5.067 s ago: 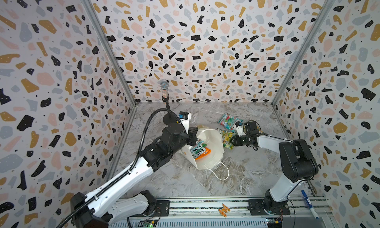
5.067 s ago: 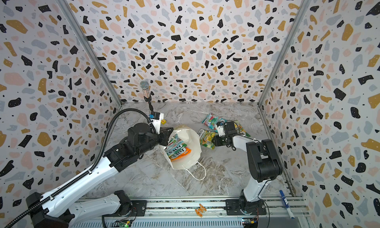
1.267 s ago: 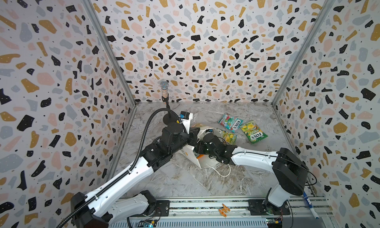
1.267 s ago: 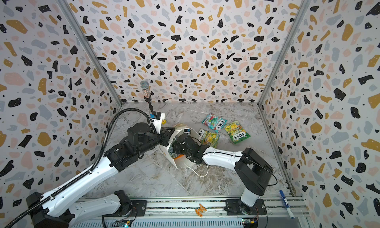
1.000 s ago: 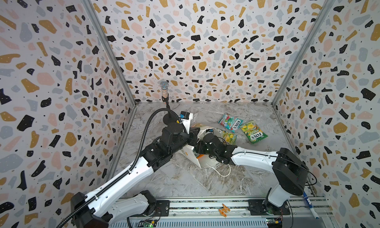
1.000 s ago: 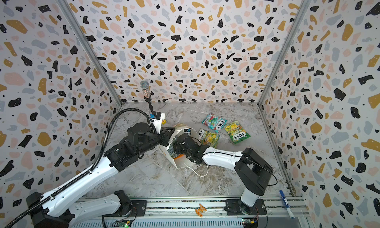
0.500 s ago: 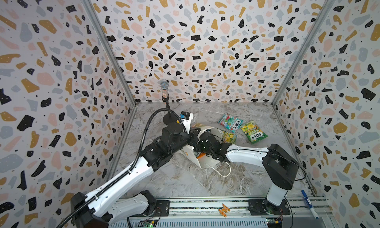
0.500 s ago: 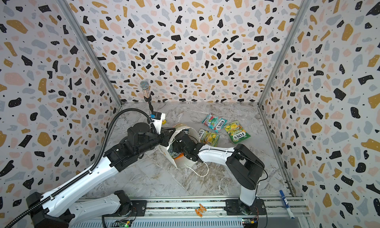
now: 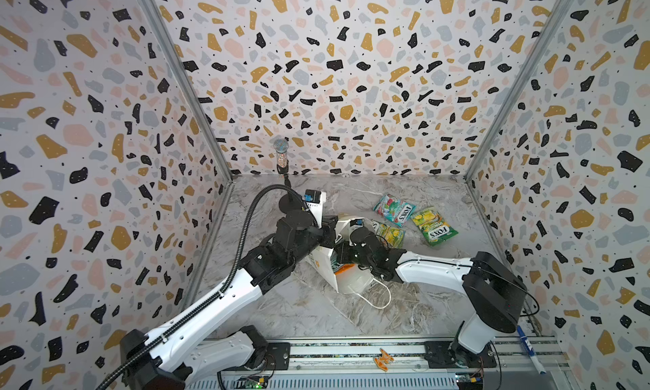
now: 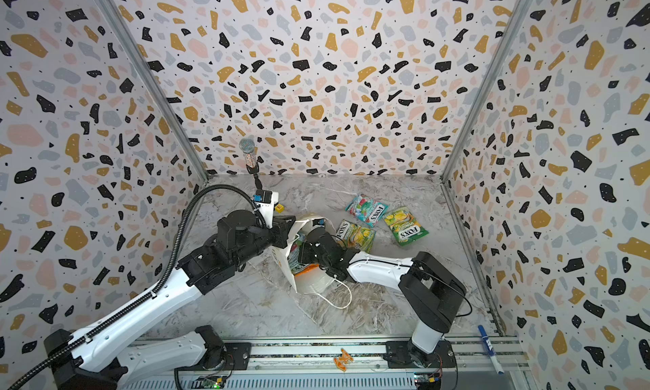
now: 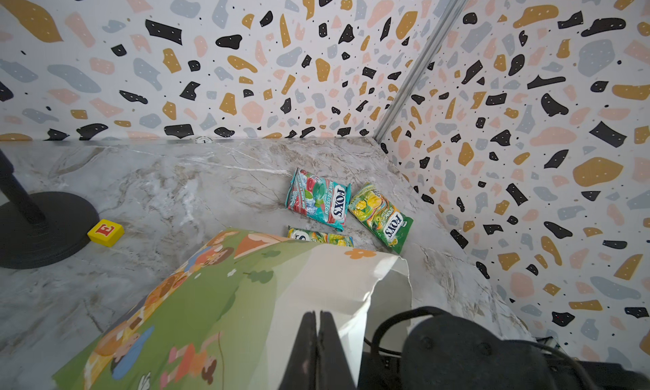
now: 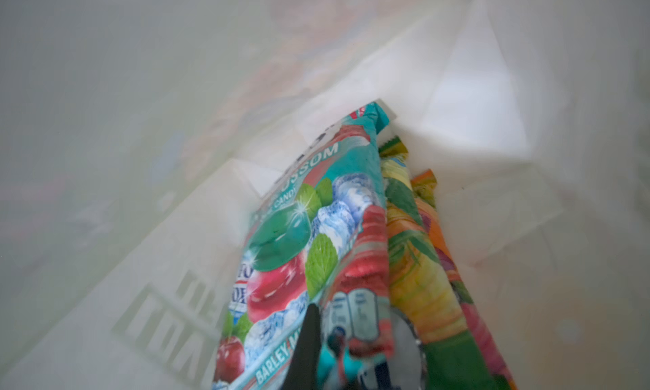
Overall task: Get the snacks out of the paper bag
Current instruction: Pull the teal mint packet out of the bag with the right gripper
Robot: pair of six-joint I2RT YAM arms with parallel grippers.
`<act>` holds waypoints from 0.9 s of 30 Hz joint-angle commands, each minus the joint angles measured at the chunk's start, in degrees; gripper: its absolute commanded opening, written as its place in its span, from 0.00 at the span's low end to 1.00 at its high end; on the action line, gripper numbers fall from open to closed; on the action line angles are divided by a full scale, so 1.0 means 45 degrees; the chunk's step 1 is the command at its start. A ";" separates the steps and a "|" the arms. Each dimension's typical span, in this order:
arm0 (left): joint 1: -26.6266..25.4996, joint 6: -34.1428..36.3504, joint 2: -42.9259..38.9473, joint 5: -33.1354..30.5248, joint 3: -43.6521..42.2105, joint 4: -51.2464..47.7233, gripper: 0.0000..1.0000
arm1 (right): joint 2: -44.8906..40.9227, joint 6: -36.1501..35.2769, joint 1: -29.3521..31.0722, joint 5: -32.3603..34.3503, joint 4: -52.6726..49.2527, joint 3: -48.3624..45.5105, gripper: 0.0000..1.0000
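Note:
The white paper bag [image 9: 353, 282] [image 10: 313, 282] lies tilted on the marble table, its mouth facing right. My left gripper [image 11: 318, 314] [image 9: 332, 230] is shut on the bag's upper rim [image 11: 351, 282]. My right gripper [image 12: 327, 335] [image 10: 299, 256] is inside the bag, shut on the edge of a teal snack [image 12: 306, 237]. Beside it in the bag lie a green-yellow snack [image 12: 415, 251] and an orange-red one [image 12: 443, 258]. Outside, to the right, lie a teal snack [image 9: 394, 210] [image 11: 316, 200] and two green-yellow snacks [image 9: 434, 226] [image 9: 388, 233].
A microphone on a round black stand [image 9: 281, 156] stands at the back left, with a small yellow cube [image 11: 105, 232] [image 10: 279, 208] by its base. The bag's cord handle [image 9: 378, 300] trails toward the front. A blue marker [image 9: 527, 346] and an orange clip [image 9: 383, 358] lie on the front rail.
Over the last second my right gripper went slightly deeper into the bag and closed on the teal snack. The left gripper has kept its hold on the rim.

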 commanded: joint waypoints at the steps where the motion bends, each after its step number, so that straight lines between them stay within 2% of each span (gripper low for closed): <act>1: -0.0040 -0.0003 -0.0220 -0.0802 0.0100 0.0111 0.00 | -0.1208 -0.1136 0.0031 -0.0639 -0.0174 -0.0052 0.00; 7: -0.0033 -0.0121 0.0024 -0.0762 0.0130 0.0151 0.00 | -0.2426 -0.2578 0.0181 -0.0644 -0.1248 -0.0382 0.00; 14: -0.0046 -0.0165 0.0117 -0.0512 0.0143 0.0229 0.00 | -0.4217 -0.4626 0.0639 0.0129 -0.2612 -0.0696 0.00; 27: -0.0036 -0.0276 0.0225 -0.0419 0.0104 0.0293 0.00 | -0.7706 -0.6601 0.0669 0.0542 -0.4488 -0.0704 0.00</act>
